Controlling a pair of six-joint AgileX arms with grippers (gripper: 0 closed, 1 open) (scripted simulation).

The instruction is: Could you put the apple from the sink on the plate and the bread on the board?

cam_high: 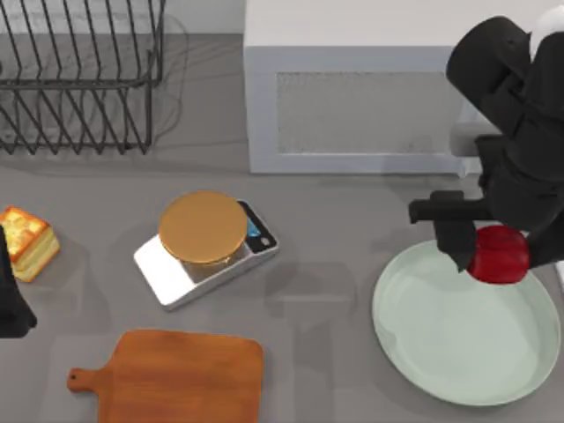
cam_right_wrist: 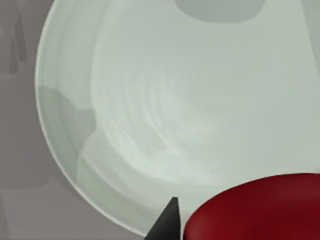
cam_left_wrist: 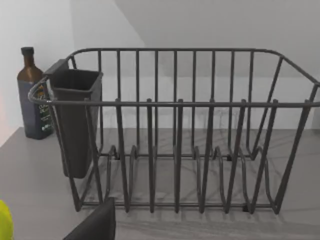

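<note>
Grey worktop (cam_high: 352,300) runs under everything, with a pale boxy appliance (cam_high: 361,88) at the back and a dark wire dish rack (cam_high: 79,75) in the far left corner.

At the right side, the right tool (cam_high: 493,251) is clamped on the apple (cam_high: 499,254), holding it in the air over the far edge of the plate (cam_high: 423,352). The plate spreads out below and on the near side of that tool. In the right wrist view the red fruit (cam_right_wrist: 255,210) sits close to the lens beside one dark fingertip (cam_right_wrist: 167,220), with the mint-green dish (cam_right_wrist: 150,100) beneath it.

Well away to the left of the right tool stands a silver kitchen scale (cam_high: 207,251) with a round golden-brown top. Nearer than the scale lies the board (cam_high: 176,374), flat on the worktop with its handle pointing left.

The left arm (cam_high: 11,300) is parked at the left edge; I cannot tell whether its tool is open or closed. The bread (cam_high: 26,242) rests on the worktop just beside that arm, on its far side, well apart from the board.

The left wrist view looks at the dish rack (cam_left_wrist: 190,130), a dark cutlery cup (cam_left_wrist: 75,120) hung on its end, and a dark bottle (cam_left_wrist: 32,95) beside it.
</note>
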